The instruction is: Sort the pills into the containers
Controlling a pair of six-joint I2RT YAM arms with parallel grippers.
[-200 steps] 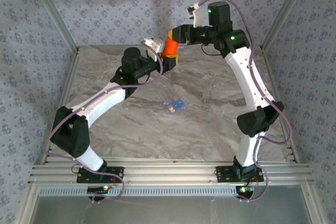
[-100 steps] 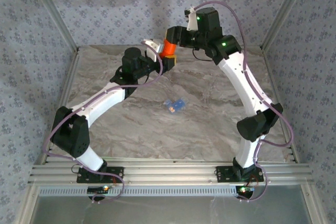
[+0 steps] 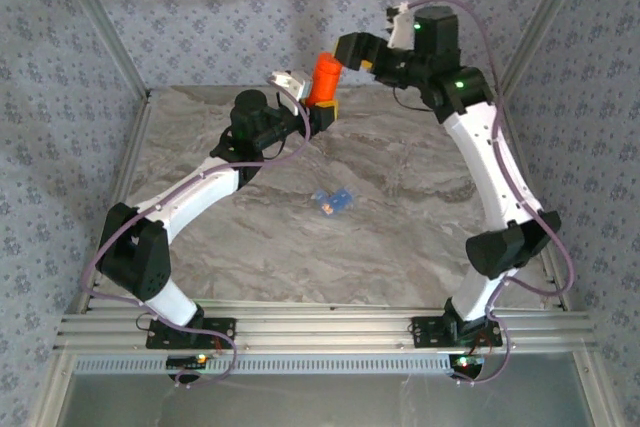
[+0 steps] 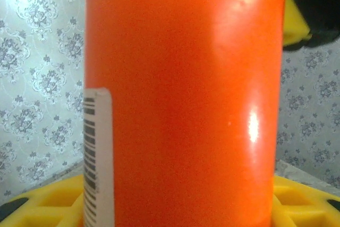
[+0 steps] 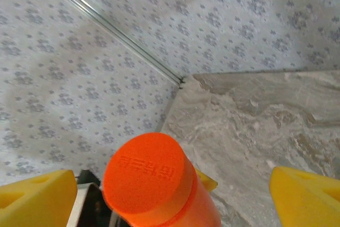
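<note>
Pill box [image 3: 335, 197] lies on the marble table [image 3: 420, 237], well below and well apart from both grippers, toward the arm bases. Contents too small to tell. 1 orange speck [image 3: 326, 209] at its near edge, can't say if it's inside a compartment or beside it.

L gripper [image 3: 322, 109] is clamped on the orange bottle [image 4: 180, 99], upright, held clear of the table, cap [image 5: 146, 176] on. R gripper [image 5: 172, 192] is above it, 2 yellow fingers [image 5: 37, 198] spread wide either side of the cap, not touching.

Risks, IMO:
- Cap sits nearer 1 finger than the other, so closing could shove the bottle sideways & twist it in L's pads.
- If the cap comes off up here, pills could spill & scatter far from the box.
</note>
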